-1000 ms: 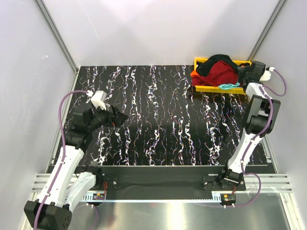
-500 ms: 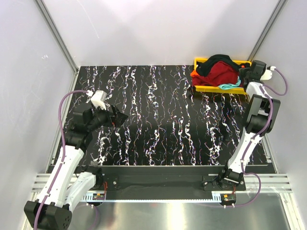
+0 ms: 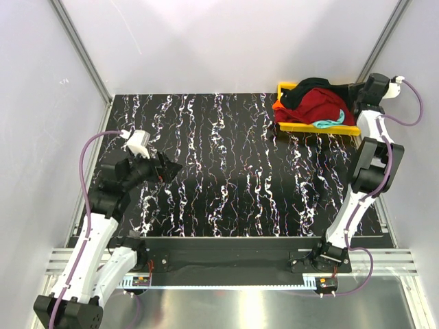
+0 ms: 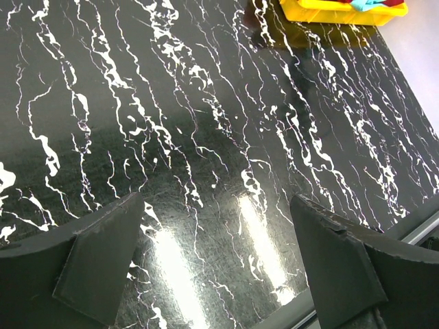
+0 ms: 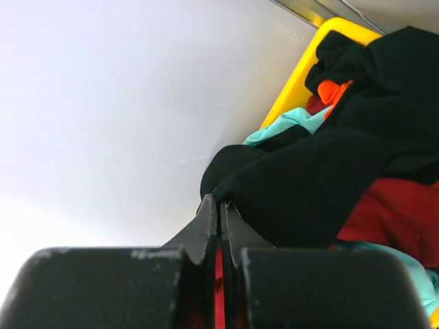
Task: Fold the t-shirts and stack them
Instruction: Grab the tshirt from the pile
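At the tips of the right gripper, whose jaws are pressed together, an edge of the soft black fabric t-shirt is pinched. Just beyond the fingers, the dark red fabric tee, the teal tee and a glimpse of the bright orange tee lie heaped in the shallow yellow plastic tray. The left gripper hangs with its jaws wide apart and nothing between them, above the black white-veined tabletop; the tray is far ahead of it.
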`<act>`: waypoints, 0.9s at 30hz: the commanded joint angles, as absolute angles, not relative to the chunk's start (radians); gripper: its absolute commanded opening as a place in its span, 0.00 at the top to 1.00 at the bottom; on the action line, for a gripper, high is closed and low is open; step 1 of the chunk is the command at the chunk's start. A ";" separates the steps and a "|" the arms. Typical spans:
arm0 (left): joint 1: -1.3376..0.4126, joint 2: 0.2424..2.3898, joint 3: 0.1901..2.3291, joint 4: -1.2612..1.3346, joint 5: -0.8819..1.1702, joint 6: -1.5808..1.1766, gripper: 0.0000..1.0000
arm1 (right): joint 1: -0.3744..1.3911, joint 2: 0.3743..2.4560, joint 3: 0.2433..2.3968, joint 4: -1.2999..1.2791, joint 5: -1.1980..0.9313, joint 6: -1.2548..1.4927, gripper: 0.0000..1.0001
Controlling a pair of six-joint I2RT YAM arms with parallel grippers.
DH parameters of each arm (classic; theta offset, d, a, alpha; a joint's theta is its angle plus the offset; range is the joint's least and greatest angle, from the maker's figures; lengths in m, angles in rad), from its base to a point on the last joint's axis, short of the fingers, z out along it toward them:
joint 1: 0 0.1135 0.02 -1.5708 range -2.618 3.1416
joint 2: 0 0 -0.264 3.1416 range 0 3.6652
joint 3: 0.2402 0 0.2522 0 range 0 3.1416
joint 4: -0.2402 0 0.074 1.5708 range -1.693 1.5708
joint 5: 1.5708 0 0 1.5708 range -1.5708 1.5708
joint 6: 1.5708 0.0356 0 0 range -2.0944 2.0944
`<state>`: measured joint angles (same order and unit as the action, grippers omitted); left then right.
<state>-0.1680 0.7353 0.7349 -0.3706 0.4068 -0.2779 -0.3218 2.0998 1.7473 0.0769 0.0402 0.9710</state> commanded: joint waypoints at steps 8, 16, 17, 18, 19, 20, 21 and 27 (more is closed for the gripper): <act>-0.167 0.710 0.769 -0.357 0.396 -0.253 0.05 | -0.337 2.147 2.110 0.123 0.094 0.900 1.00; -0.167 0.700 0.758 -0.339 0.373 -0.317 0.04 | -0.313 2.362 2.850 0.045 0.202 0.890 1.00; -0.167 0.695 0.756 -0.337 0.358 -0.328 0.04 | -0.311 2.379 2.891 0.041 0.213 0.905 1.00; -0.167 0.693 0.753 -0.339 0.350 -0.353 0.05 | -0.311 2.381 2.908 0.041 0.222 0.932 1.00; -0.169 0.692 0.749 -0.337 0.344 -0.362 0.05 | -0.311 2.367 2.886 0.046 0.225 0.984 1.00; -0.169 0.689 0.746 -0.339 0.338 -0.371 0.05 | -0.308 2.320 2.854 0.099 0.213 1.000 1.00; -0.169 0.687 0.746 -0.339 0.333 -0.389 0.05 | -0.304 2.292 2.815 0.138 0.207 1.014 1.00; -0.169 0.667 0.767 -0.364 0.337 -0.422 0.04 | -0.272 2.200 2.890 0.182 0.144 1.042 1.00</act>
<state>-0.1684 0.6899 0.7345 -0.3737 0.3546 -0.3866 -0.2947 2.3150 2.7674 0.0483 0.1642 0.9951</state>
